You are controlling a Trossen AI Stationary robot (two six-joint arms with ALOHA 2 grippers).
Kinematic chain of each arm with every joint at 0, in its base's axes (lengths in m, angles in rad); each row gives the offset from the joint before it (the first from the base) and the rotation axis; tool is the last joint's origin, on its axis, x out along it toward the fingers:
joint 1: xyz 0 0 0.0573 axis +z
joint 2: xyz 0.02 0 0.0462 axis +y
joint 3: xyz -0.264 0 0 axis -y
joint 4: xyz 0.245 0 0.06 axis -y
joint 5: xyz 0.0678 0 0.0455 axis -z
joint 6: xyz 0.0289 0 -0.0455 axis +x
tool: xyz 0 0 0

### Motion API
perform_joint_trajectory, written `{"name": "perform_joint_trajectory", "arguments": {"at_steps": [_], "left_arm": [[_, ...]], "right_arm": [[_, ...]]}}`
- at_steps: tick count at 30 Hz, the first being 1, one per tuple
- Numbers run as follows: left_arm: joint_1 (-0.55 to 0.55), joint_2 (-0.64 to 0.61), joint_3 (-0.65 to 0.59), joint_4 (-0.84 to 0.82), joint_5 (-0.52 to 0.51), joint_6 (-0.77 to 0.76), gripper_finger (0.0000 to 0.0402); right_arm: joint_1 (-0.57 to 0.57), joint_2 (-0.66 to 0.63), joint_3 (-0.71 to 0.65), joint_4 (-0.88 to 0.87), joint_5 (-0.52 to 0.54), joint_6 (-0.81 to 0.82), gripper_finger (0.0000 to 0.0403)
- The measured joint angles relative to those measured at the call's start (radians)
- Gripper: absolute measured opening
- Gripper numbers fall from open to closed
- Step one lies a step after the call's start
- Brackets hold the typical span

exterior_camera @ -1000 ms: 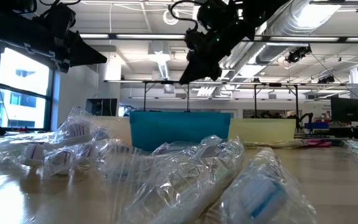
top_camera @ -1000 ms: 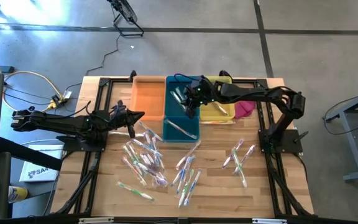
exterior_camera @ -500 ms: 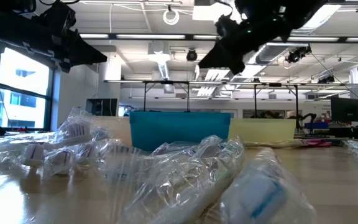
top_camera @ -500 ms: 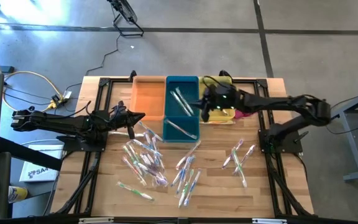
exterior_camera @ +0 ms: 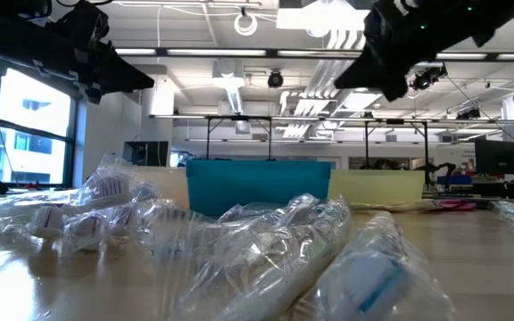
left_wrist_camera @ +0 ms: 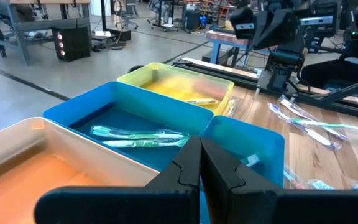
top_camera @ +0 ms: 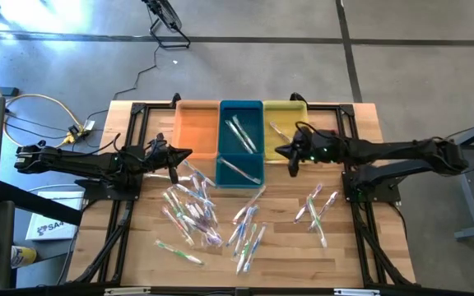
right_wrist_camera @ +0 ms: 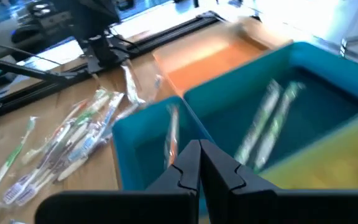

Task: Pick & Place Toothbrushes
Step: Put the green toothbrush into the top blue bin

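Spreading across the wooden table (top_camera: 286, 247), the scene is centring on one landmark: the blue bin (top_camera: 241, 153), which is sitting at the far edge between an orange bin (top_camera: 197, 129) and a yellow bin (top_camera: 287, 131). The three bins are standing side by side, touching, apparently so that brushes can be sorted by handle colour; that is a judgement.

The toothbrushes (top_camera: 194, 215) are mostly lying loose in their clear wrappers on the table in front of the blue bin, in scattered heaps, with a smaller cluster (top_camera: 316, 212) lying in front of the yellow bin. A few are already resting inside the blue bin, two green-handled ones (left_wrist_camera: 142, 137) in its far compartment and one in the near compartment, and one is showing in the yellow bin.

The right gripper (top_camera: 287, 151) is hanging just beside the blue bin, over the near edge of the yellow bin, its fingers pressed together and carrying nothing, probably between a drop and the next pick. The left gripper (top_camera: 181, 154) is waiting on the other side of the blue bin, by the near corner of the orange bin, likewise clenched and empty, parked clear of the heaps so the other arm can be working freely.
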Motion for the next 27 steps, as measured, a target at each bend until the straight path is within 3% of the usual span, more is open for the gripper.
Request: {"name": "perform_joint_trajectory", "arguments": {"at_steps": [7, 27], "left_arm": [[0.000, 0.000, 0.000, 0.002, 0.000, 0.000, 0.0000], [0.000, 0.000, 0.000, 0.008, -0.050, 0.043, 0.0000]], "right_arm": [[0.090, -0.095, -0.043, -0.141, 0.142, 0.170, 0.0002], [0.407, -0.118, -0.042, -0.436, 0.291, 0.853, 0.0002]]}}
